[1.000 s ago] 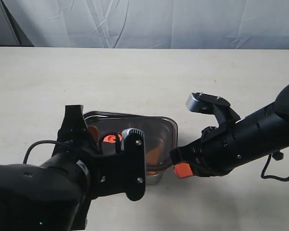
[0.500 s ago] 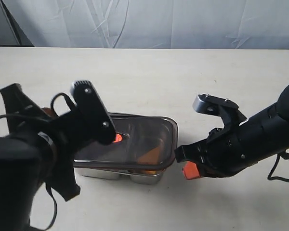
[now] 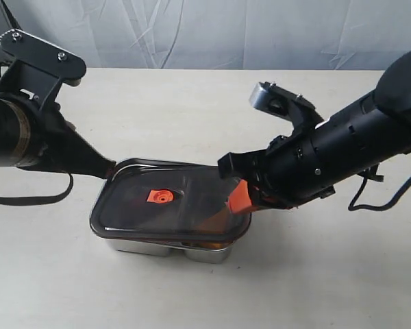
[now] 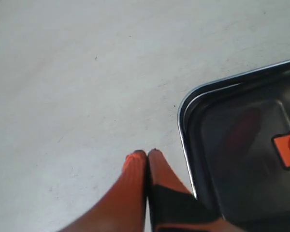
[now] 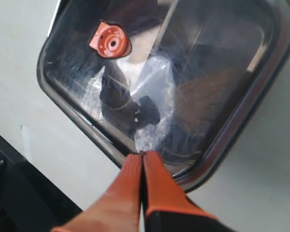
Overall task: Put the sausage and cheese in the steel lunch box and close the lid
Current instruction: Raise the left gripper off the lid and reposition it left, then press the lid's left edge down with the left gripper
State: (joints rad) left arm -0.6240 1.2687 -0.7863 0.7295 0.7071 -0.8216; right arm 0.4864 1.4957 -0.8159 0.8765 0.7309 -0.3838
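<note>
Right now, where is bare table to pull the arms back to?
Free: the table behind the box up to the curtain, and in front of it. Crowded: its left end at the left gripper, and the right edge of the lid at the right gripper.

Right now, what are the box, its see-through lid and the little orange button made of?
The steel lunch box looks like polished metal: it is silvery and shiny. The lid seems to be smoky plastic: dark, glossy, see-through. The orange valve tab may be rubber or plastic; I cannot tell which.
</note>
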